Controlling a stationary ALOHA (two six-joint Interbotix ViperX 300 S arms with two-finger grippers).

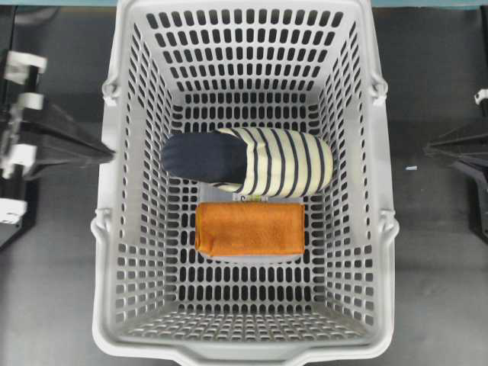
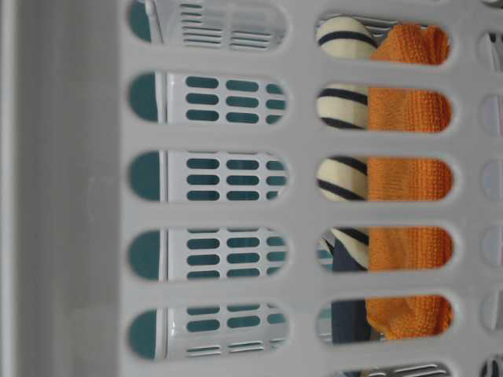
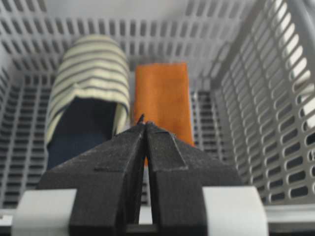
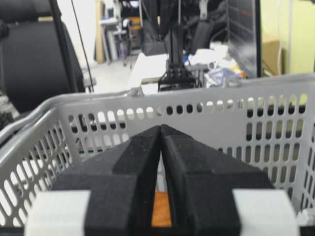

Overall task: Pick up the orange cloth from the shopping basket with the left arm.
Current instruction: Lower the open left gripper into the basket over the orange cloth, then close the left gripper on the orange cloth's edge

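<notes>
- Orange cloth (image 1: 249, 228) lies flat on the floor of the shopping basket (image 1: 381, 252), near the middle, folded into a rectangular pad. Nothing grips it.
- A navy and cream striped slipper (image 1: 252, 162) lies just beside the cloth, on the far side in the overhead view; their long edges look to be touching or nearly so. A scrap of pale label shows between them, too small to read.
- Left hand (image 3: 144, 124): jaws pressed together, holding nothing. In the left wrist view it looks down into the basket from above the rim, its tip aimed roughly at the near end of the cloth, but well clear of it.
- Left arm (image 1: 53, 141) in the overhead view sits outside the basket wall, its point near the rim.
- Right hand (image 4: 161, 129): jaws together, empty, parked outside the opposite wall and facing the basket.
- Progress, as judged: pick not yet started. No contact, no lift.
- Left to do: open the left hand, bring it over the rim and down onto the cloth, close, raise it clear.
- Risk: the slipper crowds one long edge; a sloppy descent may catch it too.
</notes>
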